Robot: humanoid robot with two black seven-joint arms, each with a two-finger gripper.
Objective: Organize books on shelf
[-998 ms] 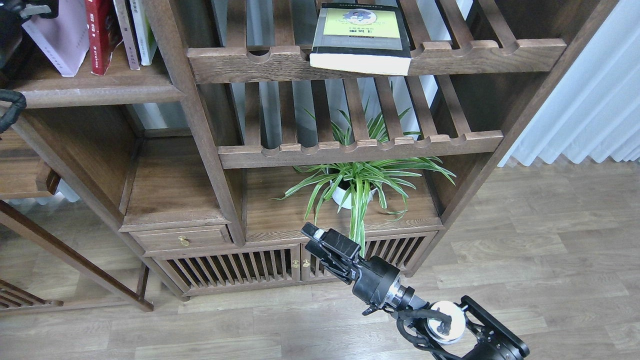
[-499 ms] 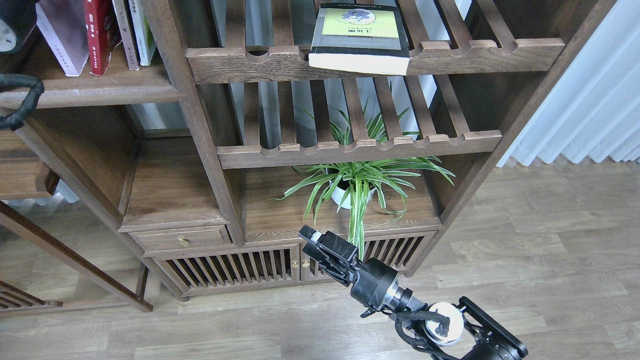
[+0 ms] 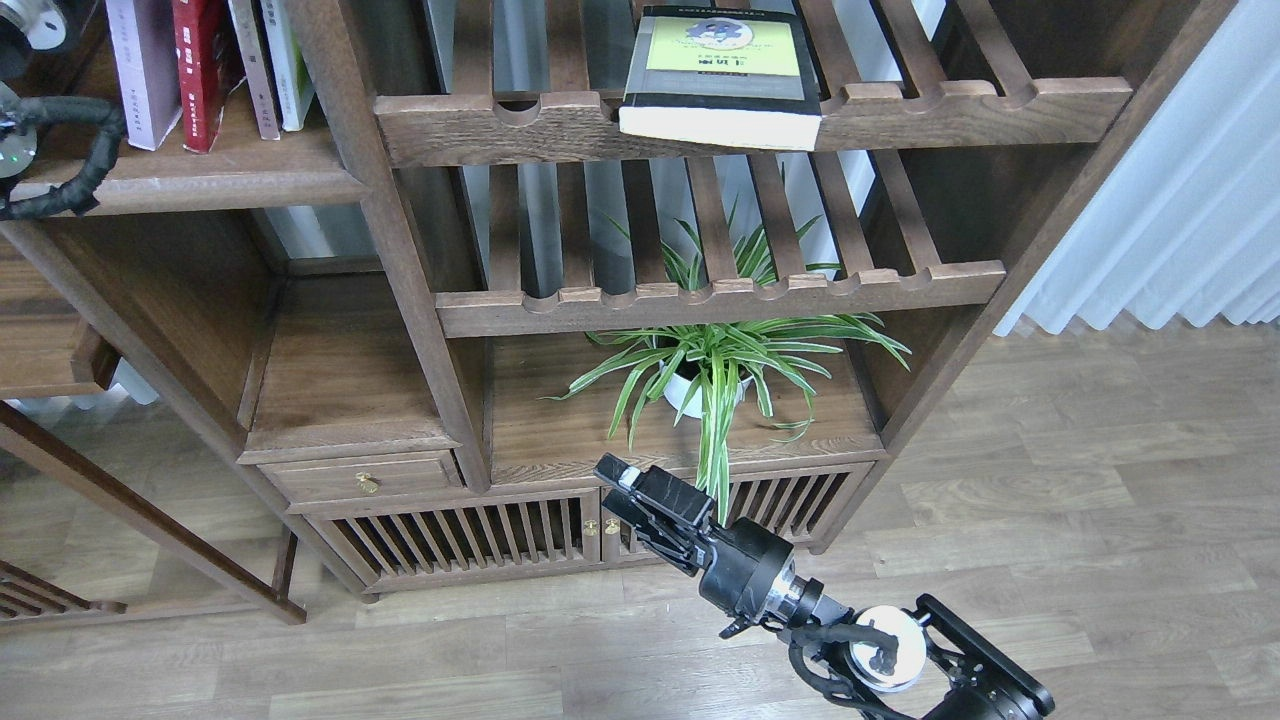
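Note:
The pale lavender-white book [image 3: 143,72] stands upright at the left of the solid dark-brown shelf [image 3: 200,180], next to the red book [image 3: 196,70]. The thick black book with the yellow-green panel [image 3: 722,78] lies flat on the upper slatted rack and overhangs its front rail. Only a wrist part of my left arm [image 3: 22,22] and its black cable [image 3: 70,160] show at the top left corner; its fingers are out of view. My right gripper [image 3: 622,485] hangs low in front of the cabinet doors, empty, its dark fingers not told apart.
Two thin books [image 3: 268,65] stand right of the red one against the upright post [image 3: 350,190]. A second slatted rack [image 3: 720,295] sits above a potted spider plant [image 3: 705,375]. A drawer [image 3: 365,478] and slatted doors [image 3: 470,535] are below, with a white curtain [image 3: 1180,200] at right.
The lavender-white book went from leaning left to standing upright against the red book. My left arm moved right, further into view at the top left. My right gripper shifted slightly left.

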